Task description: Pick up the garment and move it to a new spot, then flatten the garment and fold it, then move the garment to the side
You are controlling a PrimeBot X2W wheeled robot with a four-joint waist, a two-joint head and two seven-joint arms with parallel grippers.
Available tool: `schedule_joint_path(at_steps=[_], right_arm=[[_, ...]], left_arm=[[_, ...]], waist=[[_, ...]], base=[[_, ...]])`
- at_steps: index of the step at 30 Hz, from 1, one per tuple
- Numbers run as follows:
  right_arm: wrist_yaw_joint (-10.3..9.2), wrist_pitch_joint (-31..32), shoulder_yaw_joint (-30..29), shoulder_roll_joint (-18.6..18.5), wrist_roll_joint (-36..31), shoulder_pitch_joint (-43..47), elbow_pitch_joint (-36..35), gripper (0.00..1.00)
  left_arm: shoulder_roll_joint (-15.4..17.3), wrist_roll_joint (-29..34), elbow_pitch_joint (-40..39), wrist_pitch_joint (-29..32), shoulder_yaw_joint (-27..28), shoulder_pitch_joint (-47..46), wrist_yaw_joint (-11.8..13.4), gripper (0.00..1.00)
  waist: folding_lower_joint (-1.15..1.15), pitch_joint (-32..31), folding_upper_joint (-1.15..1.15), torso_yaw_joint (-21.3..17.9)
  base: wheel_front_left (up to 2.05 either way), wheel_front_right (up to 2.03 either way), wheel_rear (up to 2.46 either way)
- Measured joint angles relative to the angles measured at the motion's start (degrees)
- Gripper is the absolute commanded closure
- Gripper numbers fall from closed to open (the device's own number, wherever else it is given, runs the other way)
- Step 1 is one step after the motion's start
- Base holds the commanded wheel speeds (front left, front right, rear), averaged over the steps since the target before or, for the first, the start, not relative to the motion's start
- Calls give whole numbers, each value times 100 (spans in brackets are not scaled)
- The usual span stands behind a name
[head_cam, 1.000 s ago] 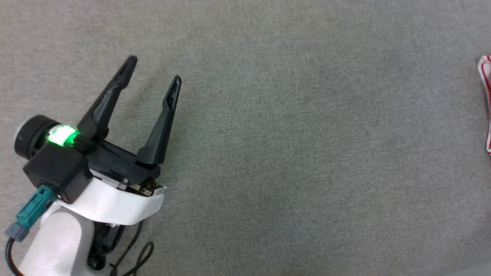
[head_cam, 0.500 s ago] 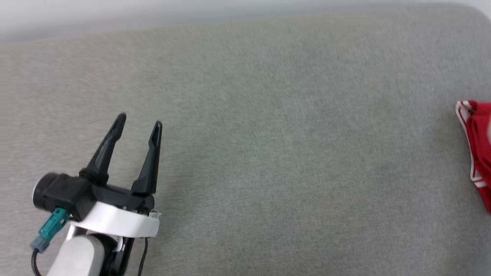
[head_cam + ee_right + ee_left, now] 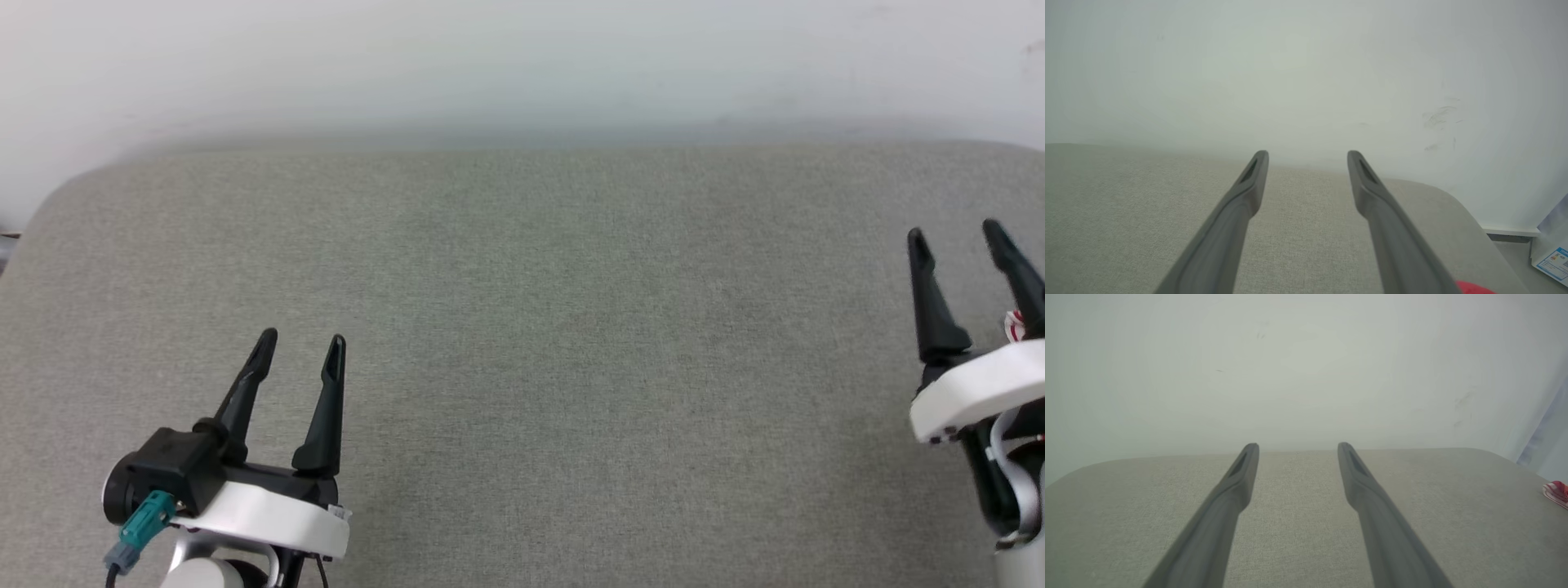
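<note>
Left gripper [image 3: 303, 339]: fingers spread wide, nothing between them. It sits over the grey padded surface [image 3: 571, 327], fingertips pointing toward the pale wall [image 3: 522, 65]. In the left wrist view the left gripper [image 3: 1297, 446] shows bare grey fabric between and ahead of its fingers. A teal plug [image 3: 139, 523] sits on the wrist housing behind this gripper.

Right gripper [image 3: 953, 231]: also spread wide, released, empty. In the right wrist view the right gripper [image 3: 1307, 153] has only grey fabric between its fingers, with the surface's rounded corner off to its right.

The garment [image 3: 1015, 325]: only a small red-and-white scrap shows, low beside the right gripper's outer finger, next to the white wrist shell. Cannot tell whether it touches the finger. In the right wrist view the garment [image 3: 1474, 288] is a red patch at the base of that same finger. From the left gripper, the garment [image 3: 1556, 493] lies well apart, far off to its right on the surface, with red-and-white stripe trim visible.

Writing: a blue-and-white printed sheet [image 3: 1553, 261] lies below and to the right of the right gripper, past the corner of the surface. Its text is too small to read.

Dark scuff marks [image 3: 1437, 116] are on the wall ahead and to the right of the right gripper.
</note>
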Motion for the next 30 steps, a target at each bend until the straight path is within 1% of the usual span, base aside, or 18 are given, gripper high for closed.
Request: schedule_joint_path(at_steps=[7, 16, 21, 30], right_arm=[[-1, -386, 48, 480, 231, 513, -35, 0], [-1, -940, 90, 834, 331, 1029, 233, 0], [-1, -1278, 203, 895, 271, 1149, 463, 0], [-2, -1443, 365, 916, 323, 1145, 672, 0]], left_arm=[[-188, 16, 185, -8, 35, 203, -49, 0], [-486, 259, 332, -8, 207, 324, -255, 0], [-621, 490, 463, -8, 323, 383, -310, 0], [-859, 684, 571, -8, 561, 411, -422, 0]], waist=[[0, -250, 0, 153], [1, -373, 0, 227], [1, -403, 0, 237], [1, -445, 0, 223]], base=[[0, 0, 0], [0, 0, 0], [0, 0, 0], [0, 0, 0]])
